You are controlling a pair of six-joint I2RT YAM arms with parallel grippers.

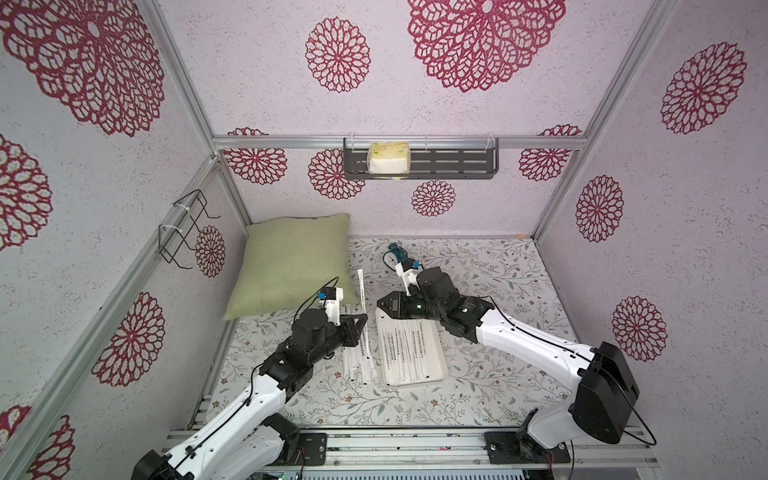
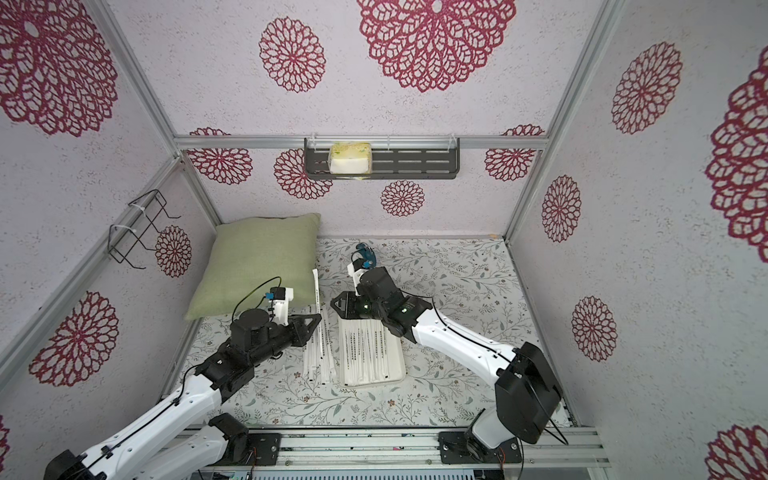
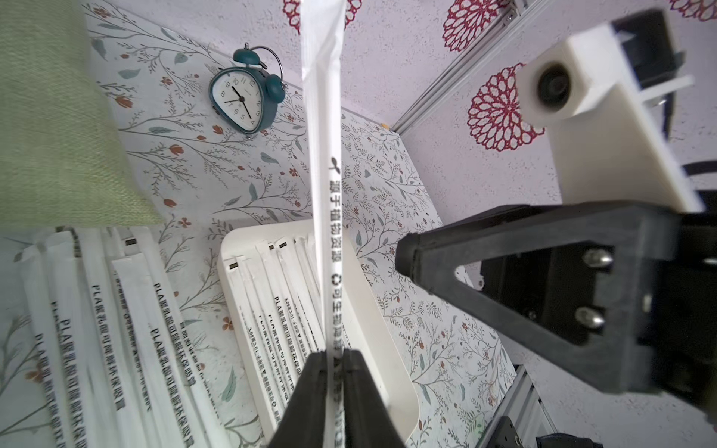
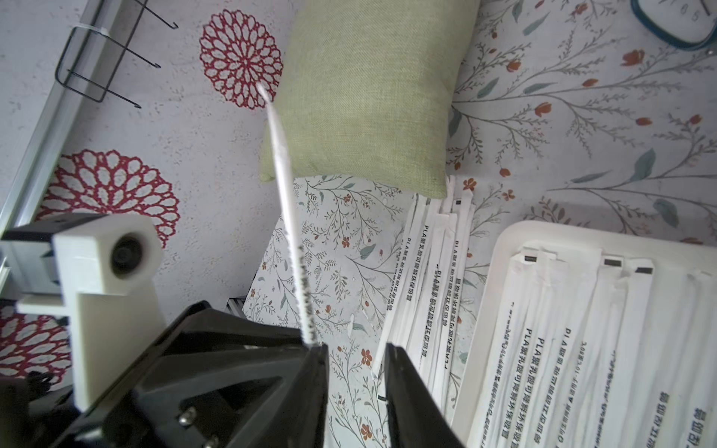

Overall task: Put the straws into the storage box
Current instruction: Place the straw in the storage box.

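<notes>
My left gripper [image 1: 365,320] [image 3: 334,355] is shut on one straw [image 1: 360,286] [image 3: 322,116], which stands up out of its jaws in front of the pillow. It hangs over the loose straws [image 1: 355,365] [image 3: 116,310] lying on the table just left of the storage box [image 1: 437,358] [image 3: 368,310]. Several straws [image 1: 405,349] [image 4: 582,329] lie lengthwise inside the box. My right gripper [image 1: 380,305] [image 4: 357,357] hovers at the box's far left corner. Its jaws stand open with only the table between them. The held straw [image 4: 287,201] rises just beside one of its fingers.
A green pillow [image 1: 291,266] leans in the back left corner, close behind the loose straws. A teal alarm clock [image 1: 395,253] [image 3: 244,97] stands behind the right arm. A dark slotted shelf [image 1: 457,162] hangs on the back wall, and a wire rack [image 1: 183,228] on the left wall.
</notes>
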